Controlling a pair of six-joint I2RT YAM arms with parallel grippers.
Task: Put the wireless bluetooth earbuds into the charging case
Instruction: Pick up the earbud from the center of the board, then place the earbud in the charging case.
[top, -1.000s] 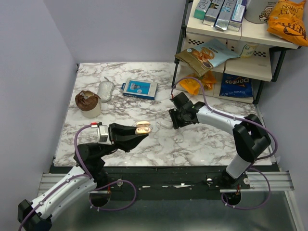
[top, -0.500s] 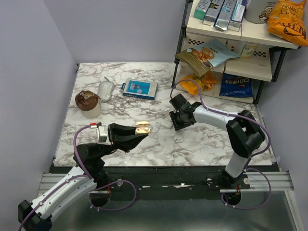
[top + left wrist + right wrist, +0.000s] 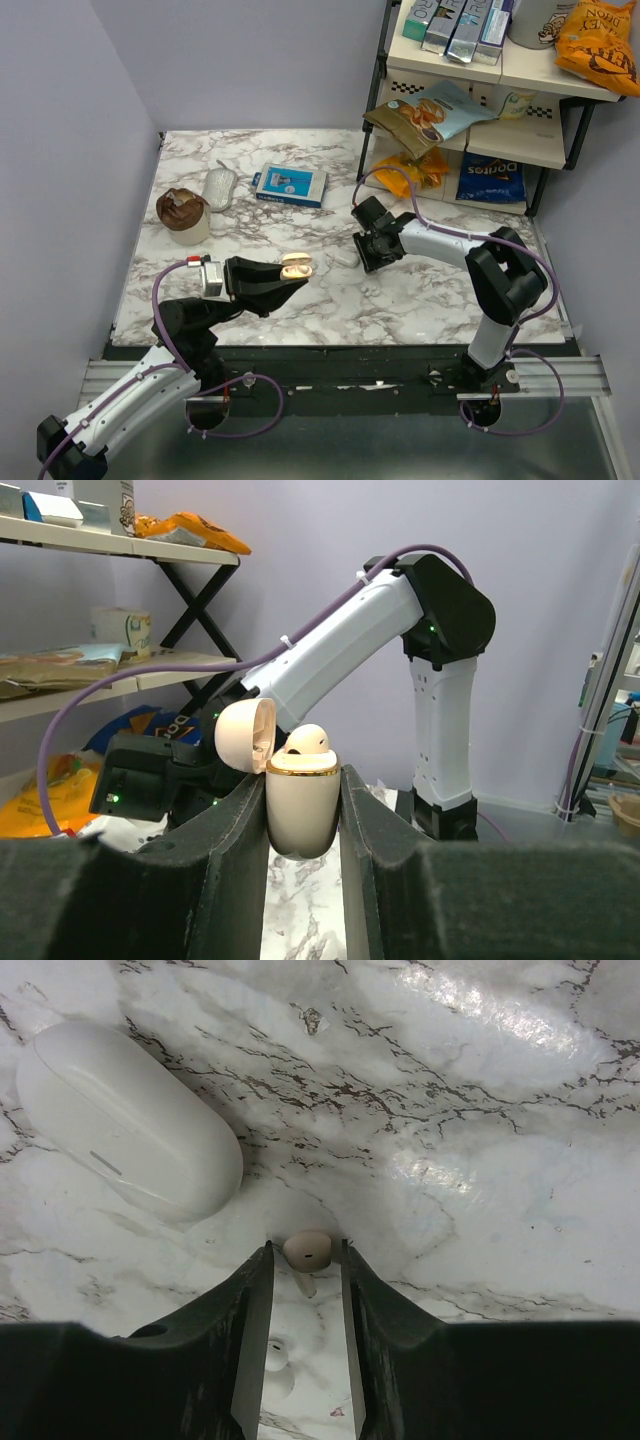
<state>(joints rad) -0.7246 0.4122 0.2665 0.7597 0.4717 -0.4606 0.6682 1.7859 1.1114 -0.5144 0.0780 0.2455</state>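
Grey-veined white marble tabletop (image 3: pixel 430 300) spreads under both my arms, with plain lilac walls behind. On the left, my left pincer (image 3: pixel 303 778) is pressed tight on the cream egg-shaped charging case with a gold rim (image 3: pixel 300 815). I hold it upright above the near part of the table, its lid hinged back, one glossy cream earbud (image 3: pixel 305 740) seated inside.

Further right and well apart, my right pincer (image 3: pixel 307 1248) points down at the marble with the other small cream earbud (image 3: pixel 308 1250) between its tips. The bulb faces outward and the stem runs back along the gap toward my wrist. Both fingers sit narrowly either side of it; whether they grip it I cannot tell.

A white oval plastic case (image 3: pixel 130 1120) lies just beside, on the left. So my right arm is nearer the loose piece, and its socket waits to the left. A black-framed shelf of snack bags (image 3: pixel 450 72) stands at far right.
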